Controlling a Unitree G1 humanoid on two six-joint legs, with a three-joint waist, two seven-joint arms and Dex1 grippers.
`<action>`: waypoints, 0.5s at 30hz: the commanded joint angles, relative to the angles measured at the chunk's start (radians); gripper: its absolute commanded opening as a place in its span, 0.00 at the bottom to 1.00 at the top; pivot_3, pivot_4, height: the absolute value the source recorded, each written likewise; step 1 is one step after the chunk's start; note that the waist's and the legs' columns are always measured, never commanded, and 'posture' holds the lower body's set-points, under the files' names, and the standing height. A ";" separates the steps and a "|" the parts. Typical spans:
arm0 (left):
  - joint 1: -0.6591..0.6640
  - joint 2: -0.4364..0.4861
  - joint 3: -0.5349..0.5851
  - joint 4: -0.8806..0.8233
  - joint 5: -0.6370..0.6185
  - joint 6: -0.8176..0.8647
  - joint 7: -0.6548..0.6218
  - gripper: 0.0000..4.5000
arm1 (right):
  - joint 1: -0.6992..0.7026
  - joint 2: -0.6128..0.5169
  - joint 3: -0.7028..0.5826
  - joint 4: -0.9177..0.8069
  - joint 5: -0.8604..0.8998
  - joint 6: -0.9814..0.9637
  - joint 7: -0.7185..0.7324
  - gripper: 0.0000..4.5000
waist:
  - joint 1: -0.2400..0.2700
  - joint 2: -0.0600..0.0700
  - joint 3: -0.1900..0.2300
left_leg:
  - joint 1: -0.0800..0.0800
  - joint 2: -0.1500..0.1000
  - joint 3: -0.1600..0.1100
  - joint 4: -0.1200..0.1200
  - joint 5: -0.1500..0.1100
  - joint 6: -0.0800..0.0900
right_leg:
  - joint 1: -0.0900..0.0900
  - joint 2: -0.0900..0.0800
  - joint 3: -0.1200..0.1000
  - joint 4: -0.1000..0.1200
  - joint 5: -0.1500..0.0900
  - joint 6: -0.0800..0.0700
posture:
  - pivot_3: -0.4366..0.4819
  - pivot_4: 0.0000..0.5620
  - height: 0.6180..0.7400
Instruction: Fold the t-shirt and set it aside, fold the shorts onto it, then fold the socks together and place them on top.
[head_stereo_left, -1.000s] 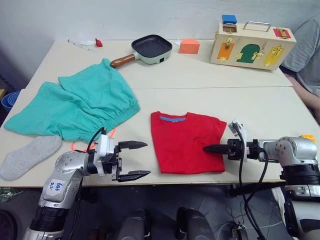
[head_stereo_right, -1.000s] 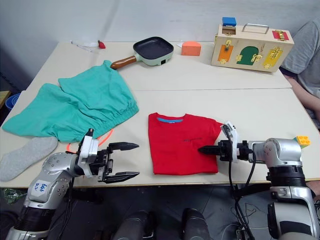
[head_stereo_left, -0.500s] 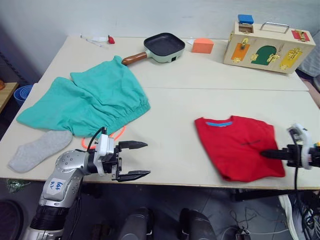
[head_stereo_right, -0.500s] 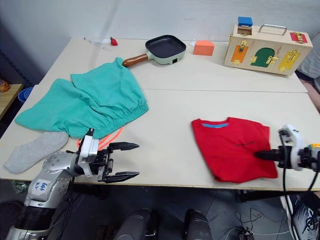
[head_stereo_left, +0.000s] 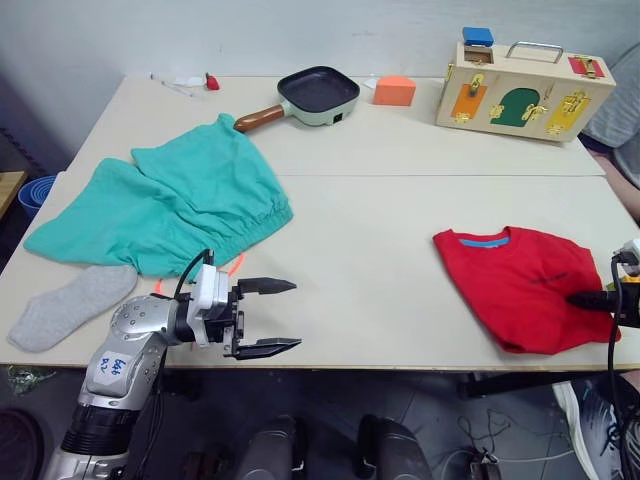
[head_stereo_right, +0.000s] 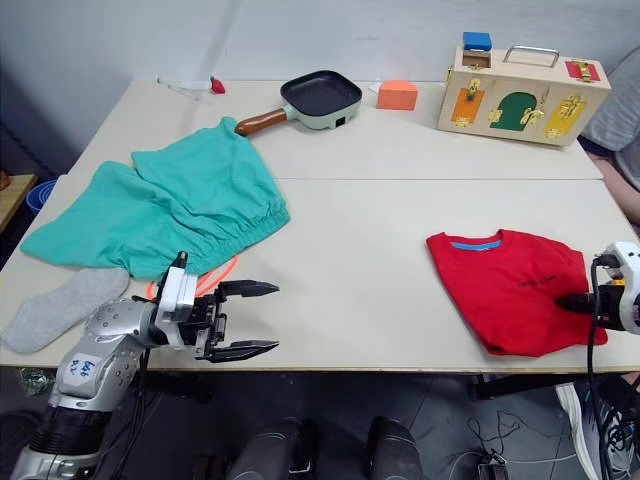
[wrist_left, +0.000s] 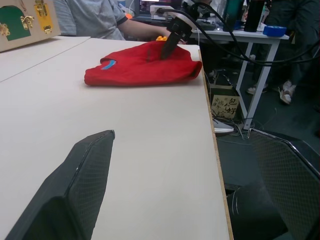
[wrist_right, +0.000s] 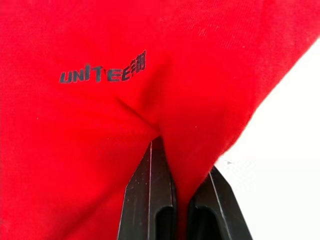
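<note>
T-shirt (head_stereo_left: 525, 287), already folded into a compact rectangle, sat near the front right corner of the worktop (head_stereo_left: 400, 200), dragged there from the front middle, where it lay a second ago. Right gripper (wrist_right: 176, 186) had its jaws pinched shut on the shirt's right edge, cloth bunched between the two black fingers just below the chest print; in the head views that gripper sat at the worktop's right edge. Shirt was flat on the surface, not lifted. Left gripper (head_stereo_left: 268, 316) hovered at the front edge, left of centre, jaws spread wide and holding nothing, same pose as before. Shorts (head_stereo_left: 165, 205) lay spread and unfolded over the left half of the worktop, orange drawstring poking out at the waistband near the front. One grey sock (head_stereo_left: 65, 306) lay at the front left corner, just in front of the shorts; second sock not made out. Frying pan (head_stereo_left: 308, 95), orange block (head_stereo_left: 394, 91) and wooden latch box (head_stereo_left: 522, 77) stood along the back edge, untouched. Judgement: set-aside step looked nearly done, release pending; shorts were next and would need both grippers.
</note>
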 joint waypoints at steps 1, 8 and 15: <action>0.002 0.018 0.022 -0.023 -0.007 -0.011 0.004 1.00 | -0.015 0.009 -0.027 0.009 0.000 0.076 0.018 0.06 | -0.002 0.000 0.000 | 0.000 0.000 0.000 0.000 0.000 0.000 | 0.000 0.000 0.000 0.000 0.000 0.000 | 0.48 0.27 1.00; -0.011 0.034 0.022 -0.012 -0.013 -0.007 -0.001 1.00 | 0.109 -0.116 -0.068 -0.131 -0.003 0.105 0.092 0.53 | 0.007 0.007 0.003 | -0.001 0.001 0.000 0.000 -0.001 -0.001 | -0.002 0.001 -0.001 0.001 0.000 -0.001 | 0.48 0.27 1.00; -0.025 0.037 0.026 0.024 -0.014 -0.016 -0.017 1.00 | 0.266 -0.201 -0.280 -0.171 0.063 -0.268 0.079 0.99 | -0.002 0.011 0.005 | -0.001 0.000 0.005 -0.001 -0.001 0.000 | -0.003 0.002 -0.002 0.001 0.000 0.000 | 0.48 0.27 1.00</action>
